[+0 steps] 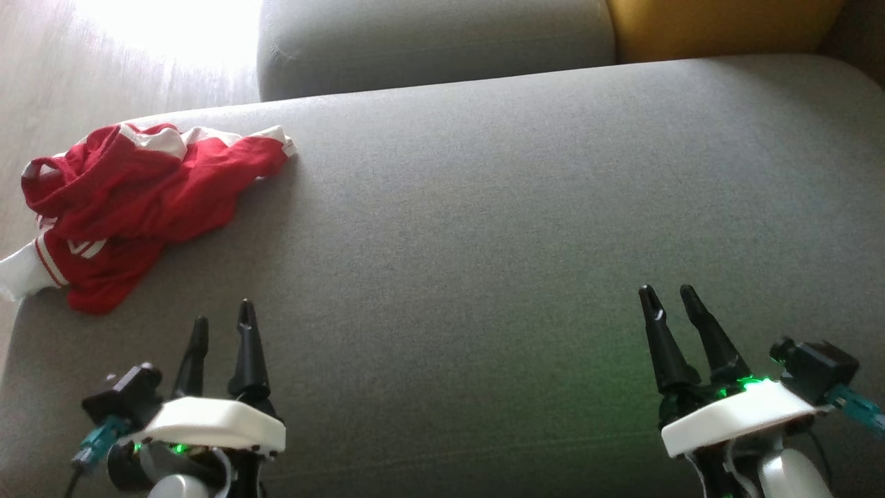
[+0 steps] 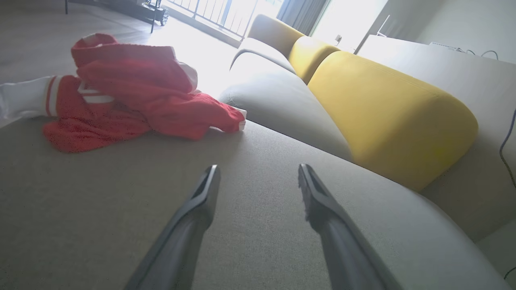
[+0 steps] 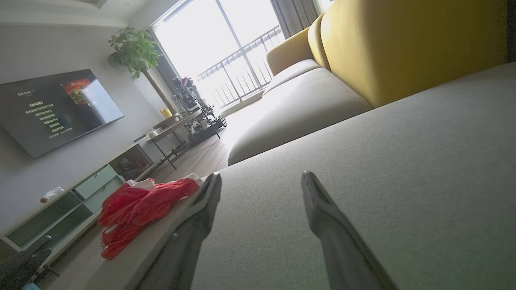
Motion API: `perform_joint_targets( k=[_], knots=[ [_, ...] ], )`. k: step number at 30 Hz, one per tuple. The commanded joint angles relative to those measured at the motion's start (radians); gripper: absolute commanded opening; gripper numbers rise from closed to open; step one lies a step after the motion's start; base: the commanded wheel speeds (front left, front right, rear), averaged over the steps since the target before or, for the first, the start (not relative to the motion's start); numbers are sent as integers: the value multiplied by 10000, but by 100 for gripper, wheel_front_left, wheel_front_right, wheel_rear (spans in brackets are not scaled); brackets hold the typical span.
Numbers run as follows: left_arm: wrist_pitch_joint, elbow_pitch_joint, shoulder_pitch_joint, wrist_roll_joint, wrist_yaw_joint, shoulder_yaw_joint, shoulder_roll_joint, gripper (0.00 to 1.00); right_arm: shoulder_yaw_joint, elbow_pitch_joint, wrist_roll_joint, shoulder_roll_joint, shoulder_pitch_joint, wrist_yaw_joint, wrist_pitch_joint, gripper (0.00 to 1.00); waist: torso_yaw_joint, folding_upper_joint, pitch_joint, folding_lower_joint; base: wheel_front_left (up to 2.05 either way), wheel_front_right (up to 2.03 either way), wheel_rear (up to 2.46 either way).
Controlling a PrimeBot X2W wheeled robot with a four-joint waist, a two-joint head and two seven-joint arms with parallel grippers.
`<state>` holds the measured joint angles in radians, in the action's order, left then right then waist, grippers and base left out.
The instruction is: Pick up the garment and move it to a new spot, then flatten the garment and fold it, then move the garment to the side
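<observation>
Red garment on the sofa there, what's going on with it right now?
Nothing is handling it yet. The crumpled red and white garment lies in a heap at the far left edge of the grey sofa seat. The robot's left hand and right hand both hover open and empty above the seat, the left one nearer the garment.

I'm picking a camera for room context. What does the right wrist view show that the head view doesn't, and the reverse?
Right wrist view adds a wall television, a potted plant, a balcony railing and a low cabinet. Head view adds a clearer view of the left gripper, open, nearer the garment than the right gripper. Both share the crumpled red garment, the grey seat cushion, the yellow backrest and the right gripper, open.
</observation>
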<state>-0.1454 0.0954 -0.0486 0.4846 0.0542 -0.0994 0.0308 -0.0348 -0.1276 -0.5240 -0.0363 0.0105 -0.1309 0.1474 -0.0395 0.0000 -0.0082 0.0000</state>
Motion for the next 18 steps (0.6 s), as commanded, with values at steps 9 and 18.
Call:
perform_joint_targets(
  k=[9, 18],
  knots=[
    [-406, -710, 429, -1377, 115, -8, 183, 100, -283, 669, 1267, -108, -481, 1, 381, 100, -54, 0, -31, 0, 0, 0, 0],
    [-669, -972, 458, -2621, 236, -237, 237, 100, -329, 863, 2290, -119, -517, 1, 646, 100, -101, 0, 19, 0, 0, 0, 0]
  ],
)
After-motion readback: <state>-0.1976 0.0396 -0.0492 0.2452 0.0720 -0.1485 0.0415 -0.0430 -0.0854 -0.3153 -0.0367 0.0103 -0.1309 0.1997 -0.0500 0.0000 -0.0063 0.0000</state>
